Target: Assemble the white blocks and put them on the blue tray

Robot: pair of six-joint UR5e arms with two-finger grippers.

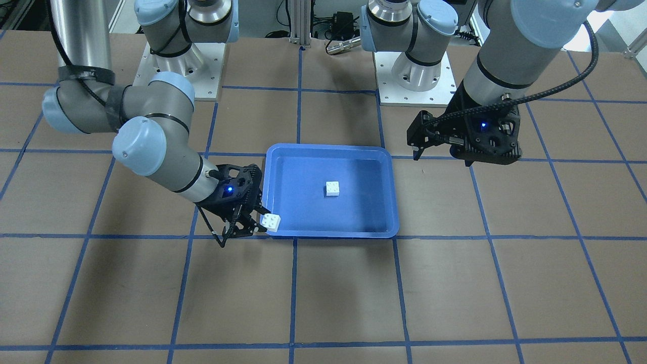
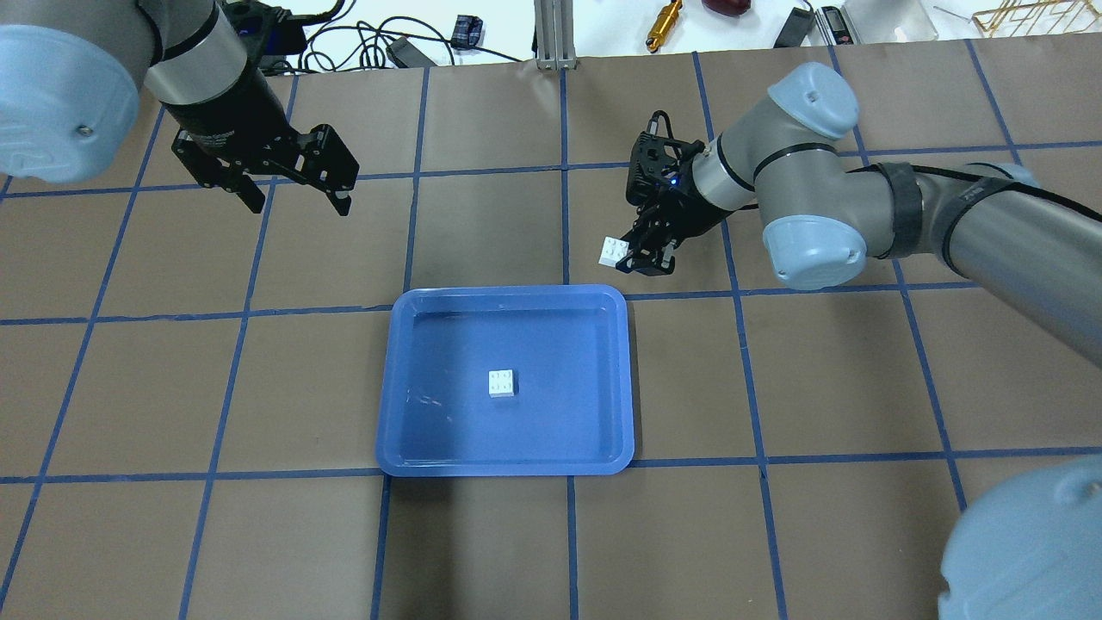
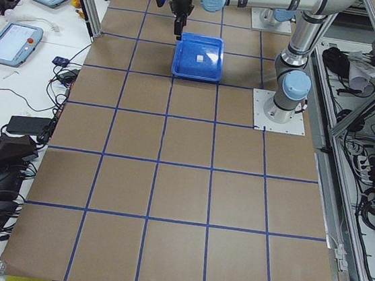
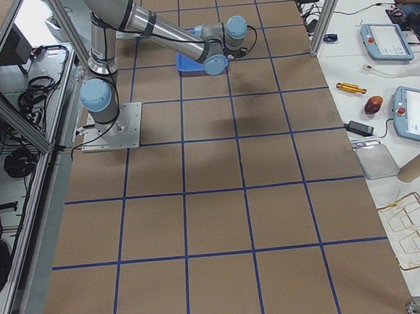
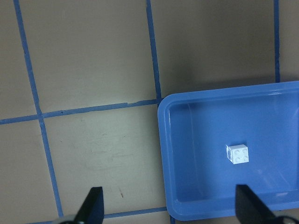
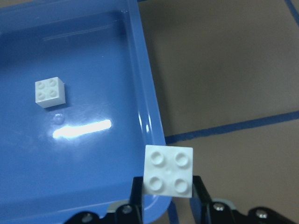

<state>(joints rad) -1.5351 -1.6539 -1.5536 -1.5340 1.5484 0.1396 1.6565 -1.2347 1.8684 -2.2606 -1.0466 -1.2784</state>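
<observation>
The blue tray lies mid-table and also shows in the front view. One white block sits studs up near the tray's middle; it also shows in the front view, the left wrist view and the right wrist view. My right gripper is shut on the second white block, studs up, held by the tray's far right corner. My left gripper is open and empty, raised beyond the tray's far left corner.
Blue tape lines grid the brown table. Cables, a metal post and a brass-coloured tool lie past the far edge. The two arm bases stand behind the tray in the front view.
</observation>
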